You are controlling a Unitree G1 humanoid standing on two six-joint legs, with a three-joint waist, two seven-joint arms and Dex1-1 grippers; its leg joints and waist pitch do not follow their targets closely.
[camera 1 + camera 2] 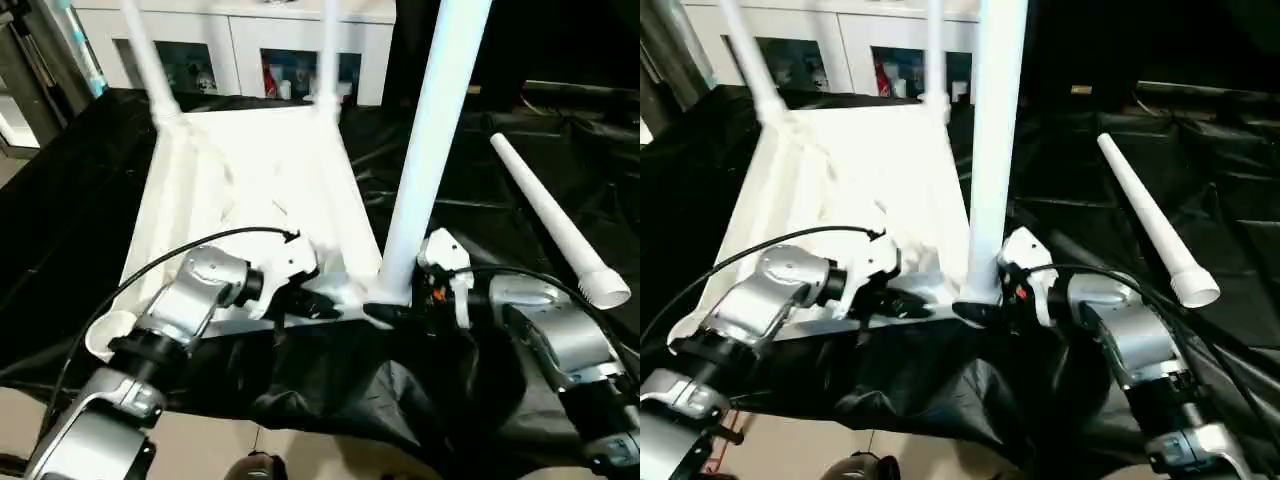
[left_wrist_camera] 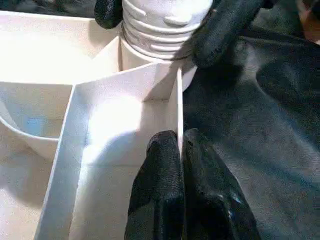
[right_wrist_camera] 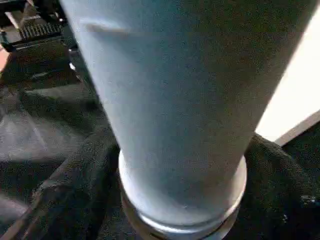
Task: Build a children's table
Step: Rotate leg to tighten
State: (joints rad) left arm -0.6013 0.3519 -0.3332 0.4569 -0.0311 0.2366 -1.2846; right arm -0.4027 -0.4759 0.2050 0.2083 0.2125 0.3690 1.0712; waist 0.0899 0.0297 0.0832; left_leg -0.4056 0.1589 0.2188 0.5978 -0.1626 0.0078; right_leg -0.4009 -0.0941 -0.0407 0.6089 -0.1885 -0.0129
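In the left eye view, the white plastic rectangular tabletop (image 1: pixel 250 190) lies upside down on the black cloth (image 1: pixel 330 390), its long axis running from near to far. Two white tapered legs already stand in the far corner sockets. A third long white tapered tube leg (image 1: pixel 425 140) rises upright from the near right corner, just beside the right gripper (image 1: pixel 392 312), whose black fingers wrap its base. The right arm is plainly the nearer one to it. The left gripper (image 1: pixel 300 300) sits at the near edge, just left of that corner. The near left round corner socket (image 1: pixel 108 332) is empty.

In the right eye view, a fourth loose white tube leg (image 1: pixel 1150 220) lies on the cloth well to the right, its wide end nearest.

In the left wrist view, the left gripper's fingers (image 2: pixel 160 185) are pinched closed on a thin upright rib of the ribbed underside (image 2: pixel 107 135). Beyond them, the standing leg's ridged end meets its socket, with the right gripper's fingertips (image 2: pixel 225 27) on either side.

In the right wrist view, the leg's smooth white shaft rises close ahead, held between the half-spread fingers around its collar. It probably needs seating or twisting home next.
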